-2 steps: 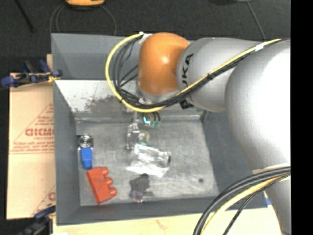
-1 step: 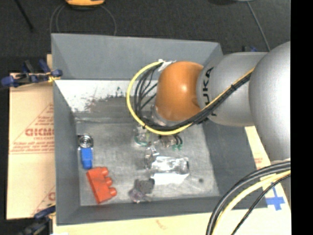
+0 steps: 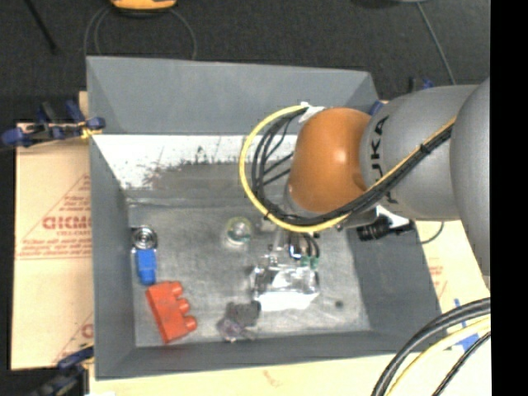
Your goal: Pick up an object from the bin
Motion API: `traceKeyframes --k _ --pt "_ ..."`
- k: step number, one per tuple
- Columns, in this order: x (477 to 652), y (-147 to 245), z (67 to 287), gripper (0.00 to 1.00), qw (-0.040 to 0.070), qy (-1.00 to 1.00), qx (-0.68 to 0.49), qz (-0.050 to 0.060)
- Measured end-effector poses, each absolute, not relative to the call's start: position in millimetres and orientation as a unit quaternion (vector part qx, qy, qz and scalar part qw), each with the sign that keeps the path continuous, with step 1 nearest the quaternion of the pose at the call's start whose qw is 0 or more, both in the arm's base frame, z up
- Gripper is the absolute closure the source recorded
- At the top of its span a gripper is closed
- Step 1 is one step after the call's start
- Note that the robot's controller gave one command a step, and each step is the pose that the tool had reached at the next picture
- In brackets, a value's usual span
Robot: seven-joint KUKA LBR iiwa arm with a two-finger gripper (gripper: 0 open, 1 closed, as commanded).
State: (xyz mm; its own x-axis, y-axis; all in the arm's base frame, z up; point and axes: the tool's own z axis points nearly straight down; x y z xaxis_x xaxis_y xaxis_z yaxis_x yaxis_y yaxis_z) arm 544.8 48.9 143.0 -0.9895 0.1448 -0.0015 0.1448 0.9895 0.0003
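The jaws stand over a crumpled white-silver packet (image 3: pixel 289 297) at 5 o'clock on the floor of the bin (image 3: pixel 111 221), its long axis running 8 to 2 o'clock. I cannot tell whether they are spread or pressed together. The bin also holds a clear ball (image 3: pixel 238 232), a blue bottle (image 3: pixel 145 258), an orange block (image 3: pixel 170 310) and a dark lump (image 3: pixel 238 320).

The grey bin (image 3: pixel 195 272) held a few loose things on its floor. A blue bottle (image 3: pixel 145 256) lay by the left wall, an orange block (image 3: pixel 171 310) just below it. A clear ball (image 3: pixel 238 232) sat mid-floor; a dark lump (image 3: pixel 238 321) and a silvery packet (image 3: pixel 289 293) lay towards the front.
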Motion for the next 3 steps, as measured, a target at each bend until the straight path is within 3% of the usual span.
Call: traceKeyframes --k 1,2,3 --pt "501.5 -32 83 0.0 0.0 1.0 0.029 -0.001" --pt "504.2 -29 86 1.0 0.003 1.0 0.028 0.0" --pt "520.7 -14 246 1.0 0.0 0.999 0.037 0.0"
